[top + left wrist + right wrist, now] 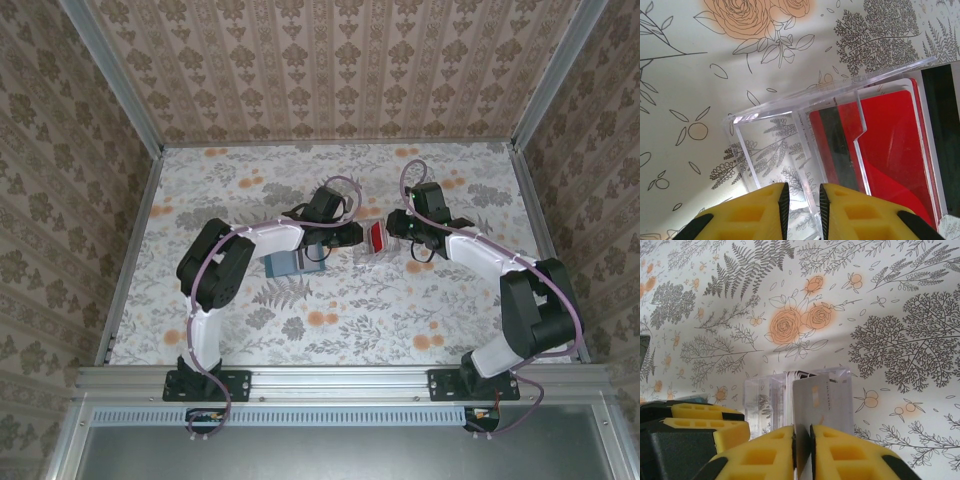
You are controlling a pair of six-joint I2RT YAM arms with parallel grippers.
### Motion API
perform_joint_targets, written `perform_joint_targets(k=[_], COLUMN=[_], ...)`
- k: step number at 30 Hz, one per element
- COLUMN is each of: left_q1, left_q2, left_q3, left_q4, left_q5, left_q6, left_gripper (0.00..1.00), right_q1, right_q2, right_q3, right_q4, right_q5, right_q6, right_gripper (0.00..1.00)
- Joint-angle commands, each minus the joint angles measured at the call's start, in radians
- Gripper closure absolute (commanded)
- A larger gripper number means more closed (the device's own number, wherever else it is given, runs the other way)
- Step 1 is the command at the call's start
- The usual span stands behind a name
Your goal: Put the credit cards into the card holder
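Right jaws grip one pale grey-white plastic card [822, 400]; left jaws are part open at the clear plastic tray [790, 106]; loading the card holder [283, 264] remains

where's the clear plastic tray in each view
top external: clear tray mid-table, near the picture's centre.
left wrist: clear tray across the centre and right, red card inside.
right wrist: clear tray low centre, behind the upright pale card.
shared landmark: the flowered table cover under it.
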Motion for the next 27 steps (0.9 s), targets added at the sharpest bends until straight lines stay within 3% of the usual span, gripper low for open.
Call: perform_joint_targets(k=[1, 15, 21, 27], left_q1=[-0.004, 0.033, 0.084, 0.166], left_q2=[-0.003, -0.155, -0.318, -0.453], left_q3=[0.031, -0.044, -0.174, -0.328], left_q4=[-0.021, -0.046, -0.088, -0.154], left_q5=[0.005, -0.05, -0.123, -0.185], left_q6=[0.007, 0.069, 0.109, 0.114], left_gripper=[0.74, 0.74, 0.74, 0.74], right_q1=[-0.003, -0.004, 0.011, 0.08], right_q2=[-0.035, -0.215, -0.287, -0.257], right_q3=[-0.012, -0.016, 0.011, 0.05], right_q4=[-0.018, -0.041, -0.09, -0.132], right_q5=[0.018, 0.121, 0.025, -0.101], right_q6=[-0.009, -0.063, -0.082, -0.084], right_gripper=[0.85, 0.92, 0.91, 0.91])
